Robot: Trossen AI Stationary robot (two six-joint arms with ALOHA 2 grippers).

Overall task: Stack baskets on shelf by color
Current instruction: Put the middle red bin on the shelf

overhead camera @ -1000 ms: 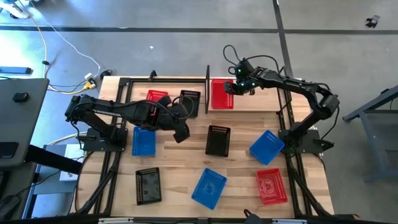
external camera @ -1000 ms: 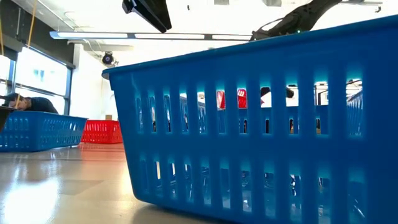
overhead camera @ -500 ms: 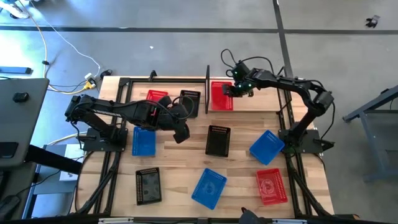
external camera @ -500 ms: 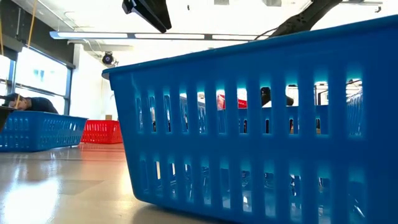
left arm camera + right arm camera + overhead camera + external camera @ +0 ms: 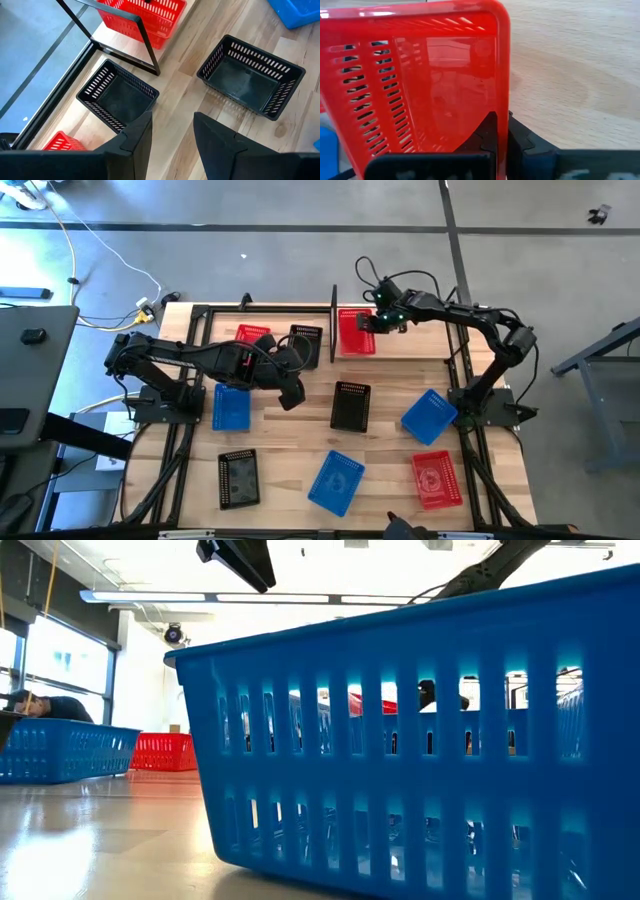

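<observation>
We are barely started: our right pincer grips the rim of a red basket on the shelf, our left pincer hovers open and empty, and the other baskets lie unstacked around the desk.

No text, label, brand, number or sign can be read in any view
</observation>
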